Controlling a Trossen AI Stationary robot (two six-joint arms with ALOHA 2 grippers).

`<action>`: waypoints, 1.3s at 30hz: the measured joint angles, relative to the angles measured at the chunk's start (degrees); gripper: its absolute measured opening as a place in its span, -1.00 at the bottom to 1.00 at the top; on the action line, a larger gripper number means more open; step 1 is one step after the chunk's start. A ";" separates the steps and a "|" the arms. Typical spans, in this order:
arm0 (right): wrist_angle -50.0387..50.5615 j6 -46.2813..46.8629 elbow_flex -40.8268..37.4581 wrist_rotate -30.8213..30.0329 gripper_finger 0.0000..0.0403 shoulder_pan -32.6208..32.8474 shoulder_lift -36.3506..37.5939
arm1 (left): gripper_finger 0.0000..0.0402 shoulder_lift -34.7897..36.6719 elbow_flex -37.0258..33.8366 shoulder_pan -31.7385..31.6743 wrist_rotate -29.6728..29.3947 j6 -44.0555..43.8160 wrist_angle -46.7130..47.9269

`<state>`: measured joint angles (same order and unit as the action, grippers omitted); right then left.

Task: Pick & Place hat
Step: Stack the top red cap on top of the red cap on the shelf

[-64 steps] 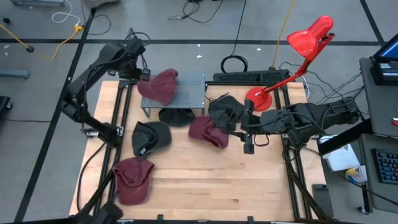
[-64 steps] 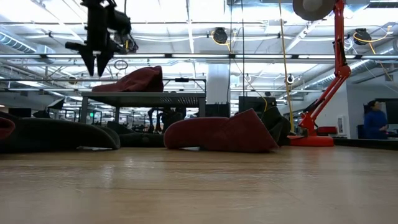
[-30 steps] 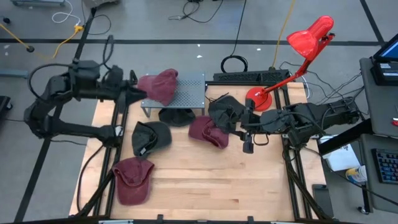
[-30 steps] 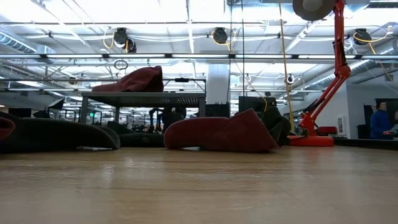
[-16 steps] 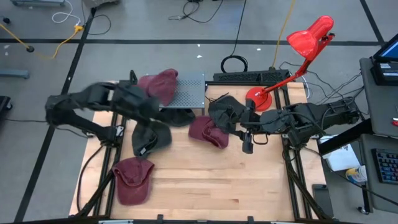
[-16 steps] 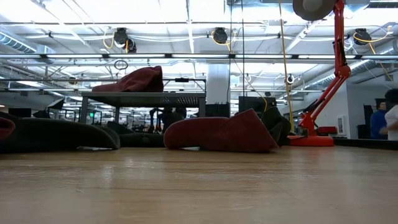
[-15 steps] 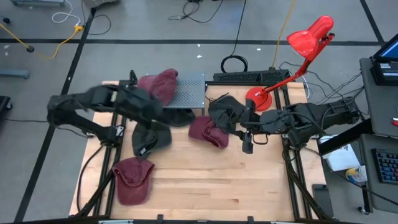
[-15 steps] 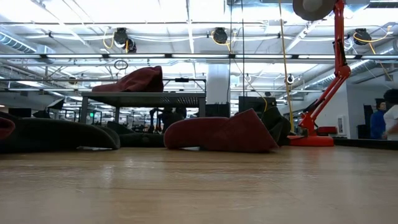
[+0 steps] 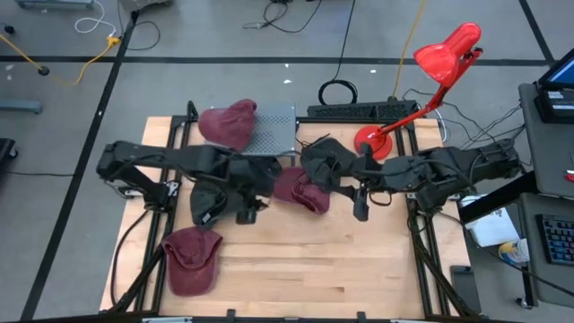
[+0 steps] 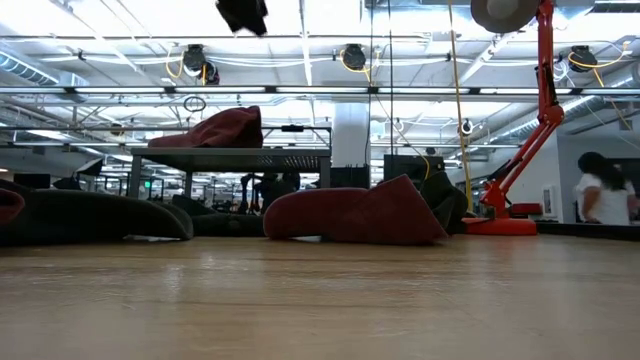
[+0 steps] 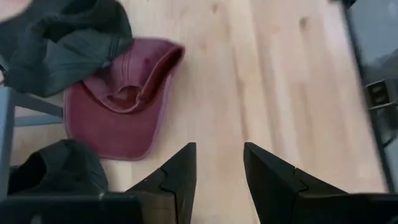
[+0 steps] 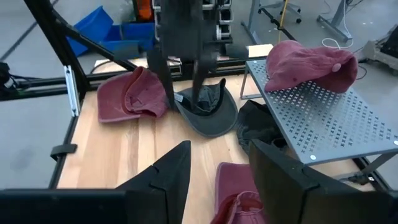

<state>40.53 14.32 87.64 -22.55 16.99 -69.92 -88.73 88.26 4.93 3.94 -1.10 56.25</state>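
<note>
At the near left of the light wooden table [image 9: 296,269] lies a maroon fabric cap [image 9: 190,258]. Right of it, the left gripper [image 9: 247,213] hovers empty, fingers parted, beside a dark grey cap [image 9: 213,199]. Farther right, the right gripper [image 9: 360,212] hangs open and empty beside another maroon cap [image 9: 300,189].

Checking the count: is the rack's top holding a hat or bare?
Holding one: a maroon hat sits on the rack, toward its left end.
</note>
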 joint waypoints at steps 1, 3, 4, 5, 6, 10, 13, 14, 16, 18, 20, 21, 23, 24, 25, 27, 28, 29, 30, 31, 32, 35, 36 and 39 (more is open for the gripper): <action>-0.01 0.01 0.00 0.00 -0.22 0.00 0.20 | -0.27 -1.21 -0.02 0.00 -1.09 0.68 0.00; -0.23 0.01 0.00 0.00 -0.22 0.00 0.62 | -0.19 -3.49 -0.02 0.00 -2.92 1.42 -0.34; -0.52 0.01 0.00 0.00 -0.22 0.00 0.82 | -0.15 -4.48 -0.02 0.02 -3.94 1.55 -0.62; -0.93 0.00 0.00 0.00 -0.22 0.00 0.98 | -0.10 -5.51 -0.02 0.02 -4.96 1.88 -0.89; -1.42 -0.04 0.00 -0.04 -0.22 0.00 1.16 | -0.05 -6.56 -0.02 0.02 -6.14 2.32 -1.20; -2.83 -0.31 0.00 0.07 -0.22 0.00 1.78 | 0.11 -10.39 -0.02 0.00 -10.14 4.14 -4.47; -2.84 -0.41 0.00 0.07 -0.22 0.00 2.08 | 0.20 -13.12 -0.02 -0.02 -10.68 5.26 -7.39; -2.84 -0.41 0.00 0.08 -0.22 0.00 2.12 | 0.22 -14.25 -0.02 -0.02 -10.97 5.77 -7.81; -2.84 -0.41 0.00 0.09 -0.22 0.00 2.13 | 0.24 -16.37 -0.02 -0.02 -12.15 6.43 -8.40; -2.80 -0.43 0.00 0.09 -0.22 0.00 2.13 | 0.26 -18.44 -0.04 -0.02 -13.11 6.49 -8.60; -2.80 -0.71 0.00 0.11 -0.22 0.00 2.13 | 0.27 -20.27 -0.04 -0.10 -13.46 6.51 -9.28; -2.80 -1.20 0.00 0.12 -0.22 0.00 2.13 | 0.27 -21.26 -0.04 -0.13 -13.99 6.51 -9.45; -2.80 -2.27 0.00 0.11 -0.22 0.00 2.13 | 0.25 -23.18 -0.04 -0.13 -15.98 6.50 -10.50; -2.80 -2.71 0.00 0.13 -0.22 0.00 2.13 | 0.24 -24.11 -0.04 -0.13 -16.96 6.51 -10.90; -2.80 -3.01 0.00 0.13 -0.22 0.00 2.13 | 0.23 -25.00 -0.04 -0.14 -17.88 6.49 -11.00; -2.80 -3.03 0.00 0.13 -0.22 0.00 2.13 | 0.20 -26.64 -0.04 -0.31 -19.29 6.49 -11.23; -2.80 -3.05 0.00 0.13 -0.22 0.00 2.12 | 0.19 -27.39 -0.04 -0.41 -19.59 6.49 -11.43; -2.80 -3.05 0.00 0.13 -0.22 0.00 2.11 | 0.18 -28.00 -0.04 -0.45 -19.79 6.46 -11.41; -2.80 -3.05 0.00 0.14 -0.22 0.00 2.12 | 0.17 -28.66 -0.04 -0.57 -19.82 6.46 -11.38; -2.80 -3.05 0.00 0.15 -0.22 0.00 2.11 | 0.15 -29.22 -0.04 -0.71 -19.84 6.46 -11.44; -2.80 -3.08 0.00 0.16 -0.22 0.00 2.12 | 0.14 -29.53 -0.04 -0.80 -19.72 6.44 -11.53; -2.80 -3.08 0.00 0.17 -0.22 0.00 2.11 | 0.10 -29.88 -0.04 -1.03 -19.51 5.87 -11.63; -2.80 -3.08 0.00 0.26 -0.22 0.00 2.11 | 0.08 -29.88 -0.04 -1.11 -19.48 5.40 -11.71; -2.79 -3.19 0.00 0.51 -0.22 0.00 2.11 | 0.01 -29.88 -0.04 -1.16 -19.47 4.82 -11.73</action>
<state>37.74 11.14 87.64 -22.03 16.99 -67.81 -118.61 88.23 3.77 -15.53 3.73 44.52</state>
